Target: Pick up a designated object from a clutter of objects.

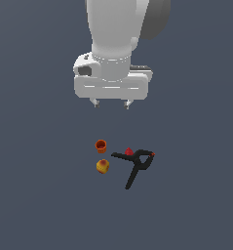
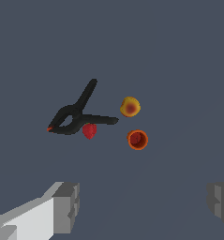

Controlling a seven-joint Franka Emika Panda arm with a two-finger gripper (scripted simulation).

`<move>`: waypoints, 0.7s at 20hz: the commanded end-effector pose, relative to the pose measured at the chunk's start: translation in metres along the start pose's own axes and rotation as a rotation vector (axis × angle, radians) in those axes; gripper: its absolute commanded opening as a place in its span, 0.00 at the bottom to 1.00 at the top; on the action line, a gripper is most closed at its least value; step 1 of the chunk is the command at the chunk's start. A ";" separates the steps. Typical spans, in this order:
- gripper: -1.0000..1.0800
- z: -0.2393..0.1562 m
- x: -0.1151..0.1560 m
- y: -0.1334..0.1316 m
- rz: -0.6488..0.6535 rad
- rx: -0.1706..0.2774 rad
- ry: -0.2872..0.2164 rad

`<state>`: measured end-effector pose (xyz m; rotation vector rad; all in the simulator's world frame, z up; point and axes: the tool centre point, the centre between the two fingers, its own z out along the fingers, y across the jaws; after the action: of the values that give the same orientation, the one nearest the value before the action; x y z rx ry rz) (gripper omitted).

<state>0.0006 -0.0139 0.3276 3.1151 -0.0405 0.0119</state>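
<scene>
The gripper [image 1: 111, 103] hangs above the grey floor [image 1: 35, 195] with its two short fingertips [image 1: 94, 102] spread wide apart and nothing between them; in the wrist view the fingers [image 2: 66, 206] sit at the two sides of the picture with a broad bare gap between. All four things lie below the claw and well apart from it, none touched by it. Nearest under it in the exterior view is the small orange cup [image 1: 101, 145], standing upright with its mouth open upward, roughly beneath the finger on the exterior view's left. Just past the cup lies the yellow-red round fruit [image 1: 103, 166], close to it but apart. Toward the exterior view's right lies the black spring clamp [image 1: 135, 166], flat on the floor, its handles splayed and its orange tips [image 1: 152, 154] pointing away from the cup. The red strawberry [image 1: 129, 151] sits right against the clamp, tucked beside one handle near the pivot and partly hidden by it; from the wrist camera the strawberry [image 2: 89, 131] appears just beside the clamp [image 2: 76, 115], touching or nearly so.
</scene>
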 end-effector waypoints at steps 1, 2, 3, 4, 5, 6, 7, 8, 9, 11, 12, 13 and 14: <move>0.96 0.000 0.000 0.000 0.000 0.000 0.000; 0.96 0.000 0.000 0.000 0.001 0.000 0.000; 0.96 0.001 0.001 0.000 0.003 0.002 0.000; 0.96 0.002 0.001 0.000 0.006 0.004 0.001; 0.96 0.003 0.002 0.000 0.010 0.007 0.001; 0.96 0.004 0.003 0.001 0.015 0.011 0.002; 0.96 0.005 0.004 0.001 0.020 0.015 0.002; 0.96 0.006 0.005 0.002 0.023 0.018 0.003; 0.96 0.006 0.005 0.002 0.025 0.020 0.003; 0.96 0.006 0.005 0.002 0.026 0.022 0.003; 0.96 0.005 0.005 0.002 0.025 0.022 0.003; 0.96 0.006 0.005 0.002 0.025 0.021 0.003; 0.96 0.007 0.005 0.002 0.026 0.021 0.003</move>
<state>0.0057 -0.0163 0.3217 3.1349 -0.0807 0.0182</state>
